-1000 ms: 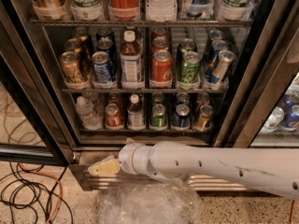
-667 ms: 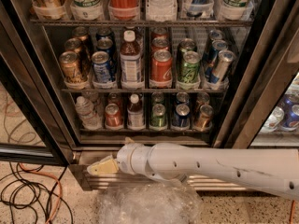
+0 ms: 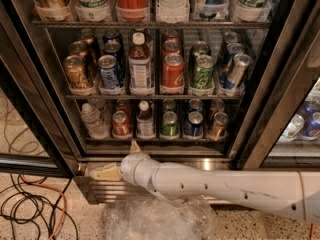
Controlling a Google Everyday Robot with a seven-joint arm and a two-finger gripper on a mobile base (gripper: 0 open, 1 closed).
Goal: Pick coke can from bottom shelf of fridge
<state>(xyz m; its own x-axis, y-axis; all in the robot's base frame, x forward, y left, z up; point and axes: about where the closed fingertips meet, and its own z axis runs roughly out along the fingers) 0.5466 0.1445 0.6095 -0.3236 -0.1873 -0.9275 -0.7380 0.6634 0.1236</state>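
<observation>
The fridge (image 3: 45, 109) stands open in front of me. On its bottom shelf (image 3: 155, 140) a small red coke can (image 3: 121, 123) with a silver top stands second from the left, between a clear water bottle (image 3: 92, 120) and a small brown bottle (image 3: 145, 120). My gripper (image 3: 120, 160) is below the shelf's front rail, in front of the steel base panel, just under the coke can. Its two cream fingers are spread apart, one (image 3: 106, 174) pointing left and one (image 3: 134, 146) pointing up. It holds nothing.
Green (image 3: 169, 124), blue (image 3: 194, 123) and bronze (image 3: 218, 125) cans fill the rest of the bottom shelf. A larger red can (image 3: 173, 73) stands on the shelf above. Crumpled clear plastic (image 3: 155, 219) lies on the floor; cables (image 3: 30, 214) lie at left.
The gripper has moved slightly up and to the left. Its upper finger now shows just below the shelf rail.
</observation>
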